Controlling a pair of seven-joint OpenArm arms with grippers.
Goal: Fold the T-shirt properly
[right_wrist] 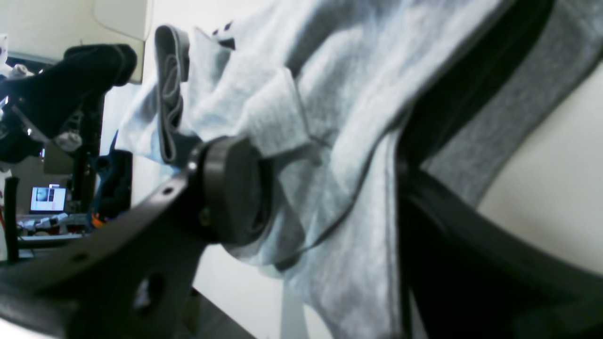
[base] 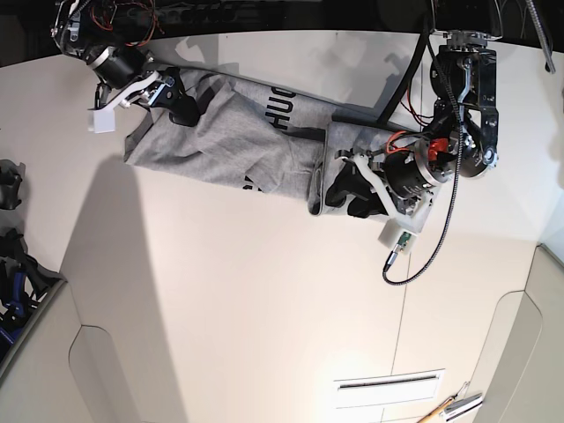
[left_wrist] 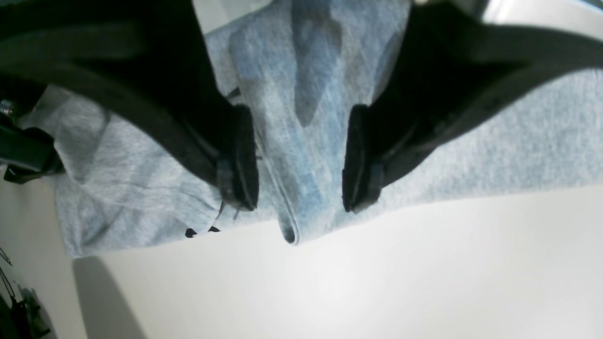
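Observation:
The grey T-shirt (base: 220,141) lies crumpled across the far part of the white table (base: 264,291), with black lettering (base: 284,99) showing near its top edge. My left gripper (base: 348,196) is over the shirt's folded right end. In the left wrist view it (left_wrist: 300,165) is open, its pads either side of a raised ridge of the shirt (left_wrist: 518,141) near the hem. My right gripper (base: 181,104) is at the shirt's far left corner. In the right wrist view it (right_wrist: 330,197) is open wide, with bunched cloth of the shirt (right_wrist: 353,70) between the jaws.
A looped cable (base: 423,256) hangs from the left arm over the table. Pens or tools (base: 454,405) lie at the near right corner. Dark equipment (base: 11,264) stands beyond the table's left edge.

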